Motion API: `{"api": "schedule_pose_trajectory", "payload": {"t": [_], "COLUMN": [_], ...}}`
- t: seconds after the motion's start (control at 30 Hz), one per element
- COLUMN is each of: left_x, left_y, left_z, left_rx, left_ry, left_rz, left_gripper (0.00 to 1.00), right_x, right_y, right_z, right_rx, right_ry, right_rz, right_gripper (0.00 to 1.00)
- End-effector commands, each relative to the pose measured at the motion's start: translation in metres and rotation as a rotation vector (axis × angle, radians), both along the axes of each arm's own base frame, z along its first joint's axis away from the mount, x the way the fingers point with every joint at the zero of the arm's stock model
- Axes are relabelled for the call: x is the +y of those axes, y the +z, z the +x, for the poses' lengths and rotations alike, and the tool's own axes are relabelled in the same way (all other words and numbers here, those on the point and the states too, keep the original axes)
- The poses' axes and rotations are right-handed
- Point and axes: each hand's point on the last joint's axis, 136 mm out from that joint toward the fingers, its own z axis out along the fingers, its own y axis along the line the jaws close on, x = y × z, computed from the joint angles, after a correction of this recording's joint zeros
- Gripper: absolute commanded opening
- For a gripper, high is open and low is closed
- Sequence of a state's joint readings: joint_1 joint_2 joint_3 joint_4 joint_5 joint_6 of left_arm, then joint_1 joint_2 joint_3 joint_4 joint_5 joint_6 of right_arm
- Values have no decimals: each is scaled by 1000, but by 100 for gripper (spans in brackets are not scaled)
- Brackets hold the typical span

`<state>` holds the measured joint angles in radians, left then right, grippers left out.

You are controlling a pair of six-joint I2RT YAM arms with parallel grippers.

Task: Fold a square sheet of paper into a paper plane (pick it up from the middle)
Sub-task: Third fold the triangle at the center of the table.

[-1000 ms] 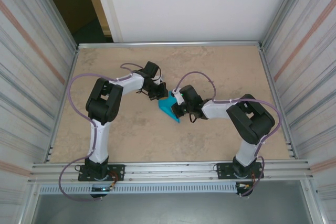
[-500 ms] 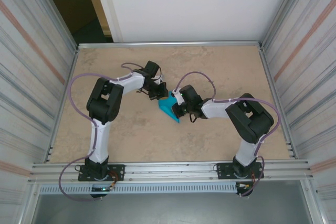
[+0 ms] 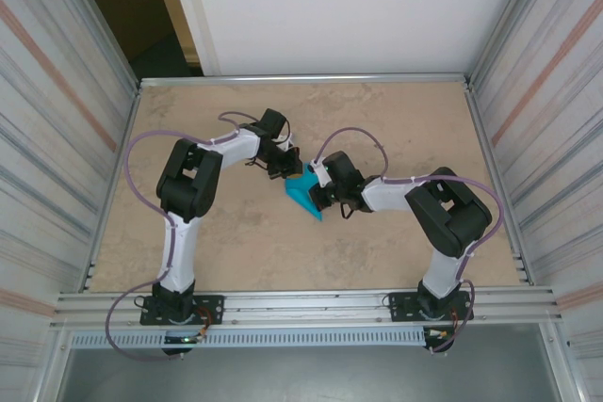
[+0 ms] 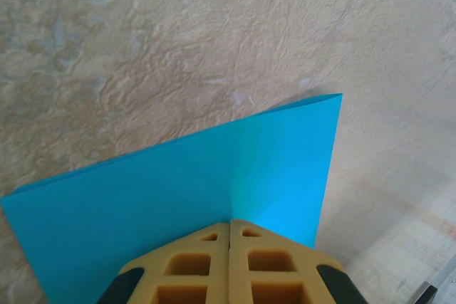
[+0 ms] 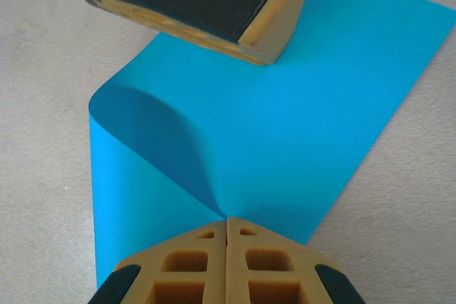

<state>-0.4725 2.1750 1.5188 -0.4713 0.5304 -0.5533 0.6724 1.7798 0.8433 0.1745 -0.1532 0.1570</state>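
Beige bench [image 3: 236,242] lay beneath us; over the last second we saw hardly anything shift. Our left jaws and right jaws both stayed clamped on opposite edges of the blue sheet [image 5: 285,119], bowed between them, so folding seemed paused mid-crease.

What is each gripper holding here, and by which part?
Both hold the square sheet of paper. The left gripper pinches one edge near its middle; the right gripper pinches the opposite edge.

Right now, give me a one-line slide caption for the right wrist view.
Right gripper and left gripper pinch opposite edges of the blue paper, one side curling up.
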Motion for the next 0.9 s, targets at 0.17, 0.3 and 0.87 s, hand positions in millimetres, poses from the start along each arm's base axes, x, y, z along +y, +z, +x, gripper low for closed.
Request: {"api": "schedule_pose_trajectory", "payload": {"t": [0.17,0.3,0.87], "left_x": [11,10,8], "left_y": [-29,-28,-20], "left_z": [-16,-16,-11], "left_rx": [76,76,57], "left_ry": [-16,-15,-10], "left_rz": [72,70,59], "left_gripper": [5,5,5], "right_x": [2,2,-2], "right_y": [2,1,-11], "right_z": [8,7,2], "right_rx": [7,14,49], "right_ry": [-26,-21,-27], "right_rz": [5,4,-22], "right_gripper": [0,0,0]}}
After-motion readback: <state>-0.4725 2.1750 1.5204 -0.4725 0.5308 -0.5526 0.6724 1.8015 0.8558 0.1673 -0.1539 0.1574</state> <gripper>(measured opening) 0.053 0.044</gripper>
